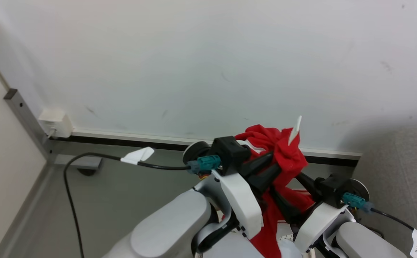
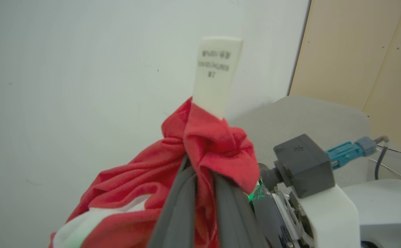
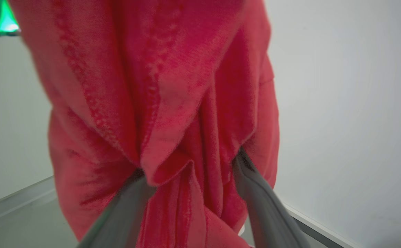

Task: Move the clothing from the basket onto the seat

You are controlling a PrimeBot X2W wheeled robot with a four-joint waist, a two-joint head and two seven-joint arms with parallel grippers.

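Found left end effector (image 2: 202, 170) pinched shut on the clothing (image 2: 217, 144) — red cloth bunched over the closed fingers (image 2: 176, 206), white label (image 2: 215, 74) standing upright above the bunch. Noted right end effector (image 3: 190, 165) spread wide, with a thick red fold passing between its fingers (image 3: 259, 196) and touching both; cannot tell whether gripped there. From the head view, noted clothing gathered at the left fingertips and hanging down between the two arms (image 1: 240, 200). Noted a white panel (image 2: 83, 224) low in the left wrist view. Held in the air before the wall (image 1: 208, 53), above the floor (image 1: 122, 193). Recorded seat (image 1: 401, 172) at the right edge of the head view, apart from the clothing — not yet on it.
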